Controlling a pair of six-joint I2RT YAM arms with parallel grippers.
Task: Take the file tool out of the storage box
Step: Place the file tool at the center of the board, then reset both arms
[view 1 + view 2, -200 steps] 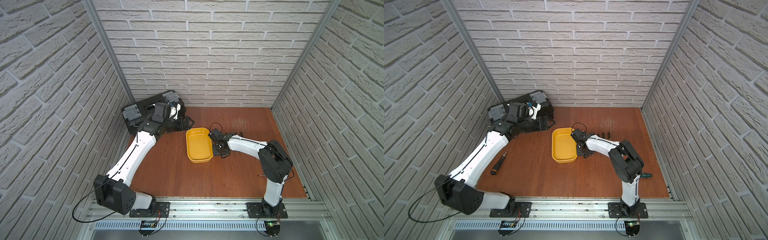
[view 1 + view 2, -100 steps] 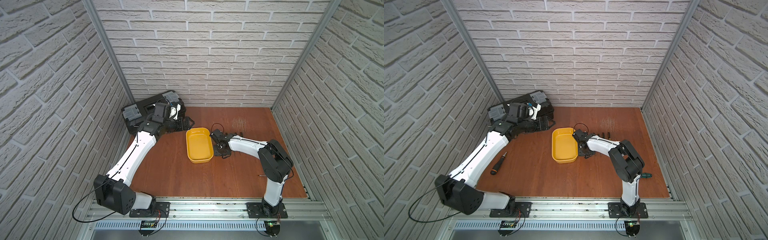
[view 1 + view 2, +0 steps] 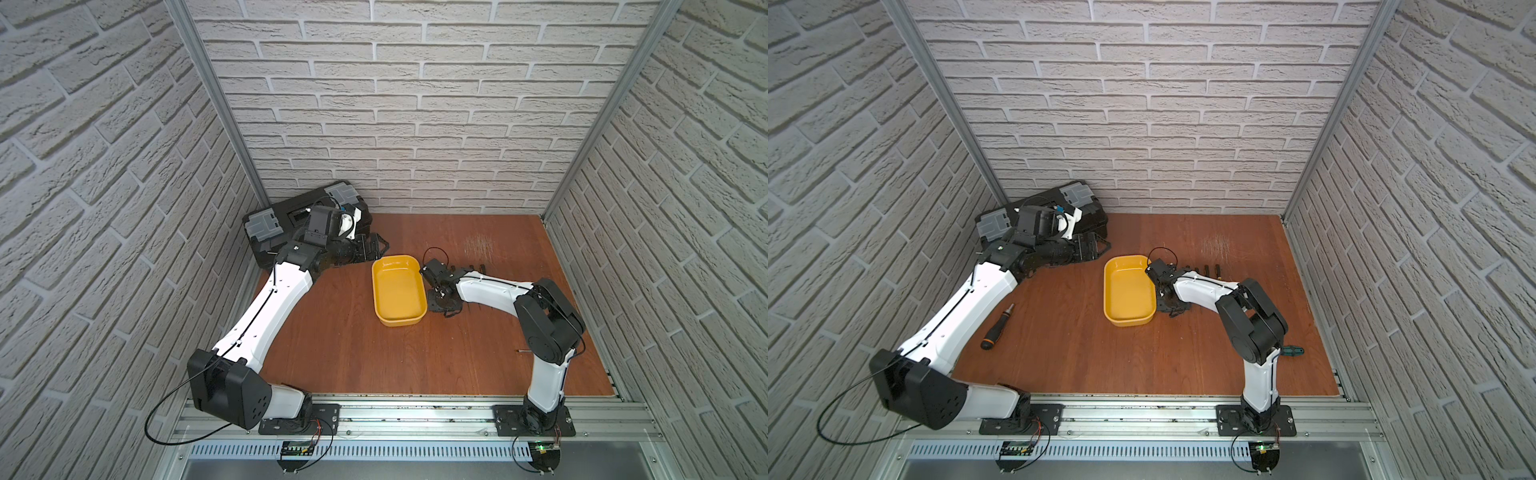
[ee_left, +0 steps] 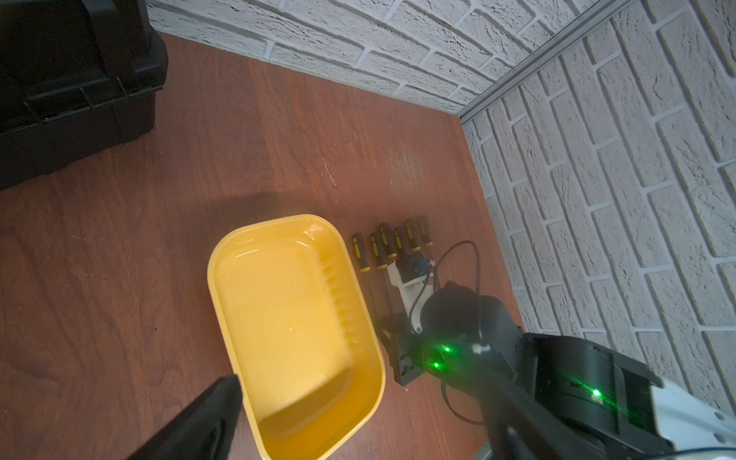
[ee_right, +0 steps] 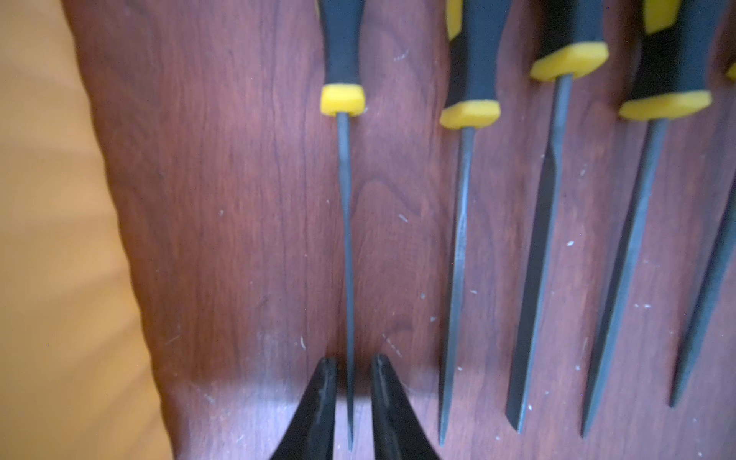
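Top views, right arm [image 3: 490,291]: rises from the near rail, folds at a high elbow, and its forearm lies low over the brown wooden table [image 3: 353,353] with the wrist bent down.
Right gripper [image 5: 352,366]: tips are down at the table, fingers narrowly apart on either side of a file's thin end, with a gap on both sides.
Slim steel file with black-and-yellow handle [image 5: 346,239]: lies flat on the table, out of the box, between it and a row of similar files [image 5: 537,239].
Shallow yellow plastic storage box [image 3: 376,291]: sits mid-table, just beside that file.
Left arm [image 3: 270,307]: stretches from the near rail toward the far left corner.
Left gripper [image 3: 379,248]: fingers are spread wide and hold nothing, near the box's far corner.
Black plastic toolbox with grey latches [image 3: 299,203]: stands against the back wall, behind the left wrist.
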